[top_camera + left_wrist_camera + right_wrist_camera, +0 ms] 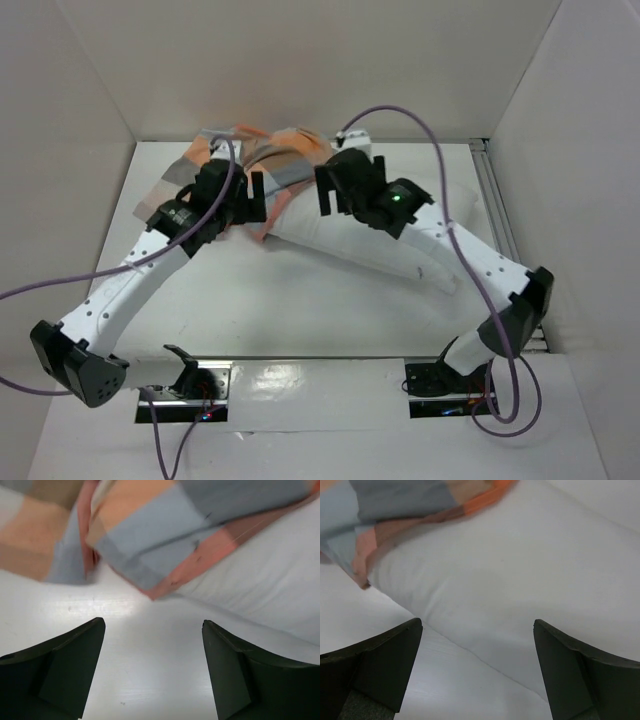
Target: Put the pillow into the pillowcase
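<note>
The pillow (345,245) is laid across the middle of the table (300,305), with its far left end covered by the checked pillowcase (285,150) and the rest left bare. The left gripper (256,197) and right gripper (331,197) are held wide open near the case's edge, with nothing gripped.

Light fell bright and even from overhead, and the white walls (300,60) threw it back, so shadows were soft. In the left wrist view a pale sheen sat on the worktop (150,670) just ahead of the left fingers (70,670), which were dark and almost featureless. Beyond them the pillowcase (150,540) looked smeared, worst off to their left. In the right wrist view the pillow (510,590) beyond the right fingers (375,665) showed only gentle grey shading. From above, a glossy strip (320,385) well behind both pairs of fingers glared white.
</note>
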Motion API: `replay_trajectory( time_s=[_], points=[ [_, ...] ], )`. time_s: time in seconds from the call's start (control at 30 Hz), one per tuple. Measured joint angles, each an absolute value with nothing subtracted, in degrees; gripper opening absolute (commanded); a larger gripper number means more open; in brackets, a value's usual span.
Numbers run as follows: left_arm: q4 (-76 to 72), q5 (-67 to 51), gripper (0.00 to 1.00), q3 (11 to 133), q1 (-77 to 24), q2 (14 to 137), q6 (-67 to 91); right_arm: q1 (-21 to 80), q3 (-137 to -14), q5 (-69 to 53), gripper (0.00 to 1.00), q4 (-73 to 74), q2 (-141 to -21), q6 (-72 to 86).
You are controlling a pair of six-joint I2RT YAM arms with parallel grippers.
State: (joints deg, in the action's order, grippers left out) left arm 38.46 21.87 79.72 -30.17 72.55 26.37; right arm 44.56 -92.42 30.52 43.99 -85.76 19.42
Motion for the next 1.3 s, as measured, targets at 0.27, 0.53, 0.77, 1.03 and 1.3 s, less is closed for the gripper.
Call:
replay_trajectory(
  time_s=[0.27, 0.53, 0.77, 1.03, 1.3],
  points=[
    [27.7, 20.0, 0.91, 48.0, -28.9, 70.3, 35.2, 51.7, -88.4, 31.0, 0.99, 43.5, -92.5, 16.0],
    [7.6, 20.9, 0.87, 36.9, -28.3, 70.3, 37.8, 51.6, -85.8, 30.2, 0.99, 43.0, -92.4, 15.4],
    [-4.3, 21.1, 0.77, 39.0, -26.8, 81.2, 36.3, 51.4, -84.2, 30.4, 0.99, 43.4, -91.2, 15.3],
    [-9.1, 20.2, 0.48, 41.7, -23.0, 86.6, 35.5, 51.3, -81.8, 31.5, 0.99, 46.2, -89.4, 15.4],
    [-9.0, 16.1, 0.0, 48.0, -22.3, 89.9, 32.9, 48.8, -78.4, 30.6, 0.86, 47.0, -90.0, 14.8]
  ],
)
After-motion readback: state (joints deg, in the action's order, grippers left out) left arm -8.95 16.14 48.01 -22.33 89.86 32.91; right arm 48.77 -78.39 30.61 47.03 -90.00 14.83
